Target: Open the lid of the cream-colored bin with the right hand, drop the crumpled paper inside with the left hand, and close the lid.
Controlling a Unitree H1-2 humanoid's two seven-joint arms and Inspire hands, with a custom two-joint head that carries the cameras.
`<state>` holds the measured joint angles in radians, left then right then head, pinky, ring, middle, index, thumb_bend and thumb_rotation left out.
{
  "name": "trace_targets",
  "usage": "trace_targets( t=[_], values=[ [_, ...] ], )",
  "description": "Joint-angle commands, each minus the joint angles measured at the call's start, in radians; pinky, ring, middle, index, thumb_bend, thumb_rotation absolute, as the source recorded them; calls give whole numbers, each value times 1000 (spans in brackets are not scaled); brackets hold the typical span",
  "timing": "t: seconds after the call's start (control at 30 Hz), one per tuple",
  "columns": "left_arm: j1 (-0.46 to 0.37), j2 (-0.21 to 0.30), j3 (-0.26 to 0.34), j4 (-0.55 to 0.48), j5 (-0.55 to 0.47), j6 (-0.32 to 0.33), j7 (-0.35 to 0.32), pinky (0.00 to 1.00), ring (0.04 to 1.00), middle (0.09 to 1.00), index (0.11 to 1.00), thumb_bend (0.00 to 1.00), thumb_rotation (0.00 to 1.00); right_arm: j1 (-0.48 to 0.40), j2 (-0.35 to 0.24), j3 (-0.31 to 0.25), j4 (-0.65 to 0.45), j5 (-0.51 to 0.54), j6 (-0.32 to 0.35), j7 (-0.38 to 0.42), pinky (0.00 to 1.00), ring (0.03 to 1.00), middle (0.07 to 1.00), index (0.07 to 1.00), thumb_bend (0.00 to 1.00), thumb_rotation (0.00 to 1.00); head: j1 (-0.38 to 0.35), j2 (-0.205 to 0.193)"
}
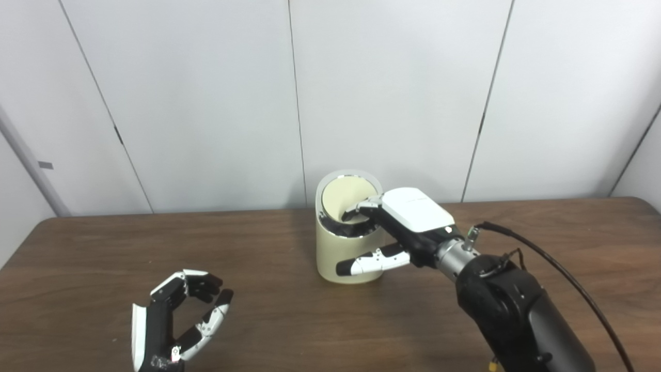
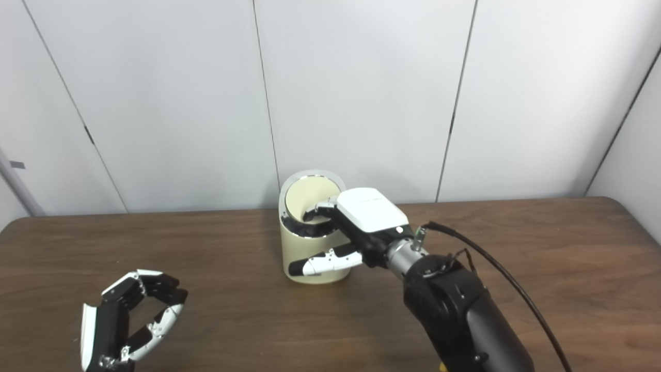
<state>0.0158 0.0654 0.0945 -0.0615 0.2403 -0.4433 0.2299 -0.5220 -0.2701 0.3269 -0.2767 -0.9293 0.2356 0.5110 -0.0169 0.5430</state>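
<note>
The cream-colored bin [image 1: 330, 256] stands upright at the middle of the table, near its back edge. Its round lid [image 1: 345, 197], cream with a silver rim, is shut, so the mouth is covered. My right hand [image 1: 408, 219] is at the bin's right side. Its fingers [image 1: 361, 209] curl over the rim onto the lid's lower edge, and the thumb lies across the bin's front wall. My left hand [image 1: 178, 320] hovers at the front left, far from the bin, fingers curled but apart, with nothing in it. No crumpled paper is visible anywhere.
The dark wooden table [image 1: 268, 310] runs the full width of the view, with a white panelled wall behind it. A black cable [image 1: 568, 281] loops out from my right wrist over the table's right side.
</note>
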Motion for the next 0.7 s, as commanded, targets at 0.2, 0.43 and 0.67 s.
trace_targets(
  t=[0.2, 0.43, 0.67],
  values=[
    [-31, 7, 3, 5, 28, -21, 12, 416, 492, 528, 485, 484, 64, -53, -16, -59, -138, -12, 41, 43, 899, 873, 812, 797, 883, 913, -7, -11],
    [-32, 7, 1, 11, 23, -24, 11, 420, 494, 527, 484, 484, 64, -12, -16, -104, -216, -1, 45, 55, 858, 865, 821, 809, 871, 929, -5, -16],
    [-30, 8, 3, 9, 18, -22, 6, 417, 497, 534, 485, 483, 63, 100, 26, -178, -257, 68, 2, -79, 740, 839, 860, 840, 549, 923, 2, -21]
  ],
)
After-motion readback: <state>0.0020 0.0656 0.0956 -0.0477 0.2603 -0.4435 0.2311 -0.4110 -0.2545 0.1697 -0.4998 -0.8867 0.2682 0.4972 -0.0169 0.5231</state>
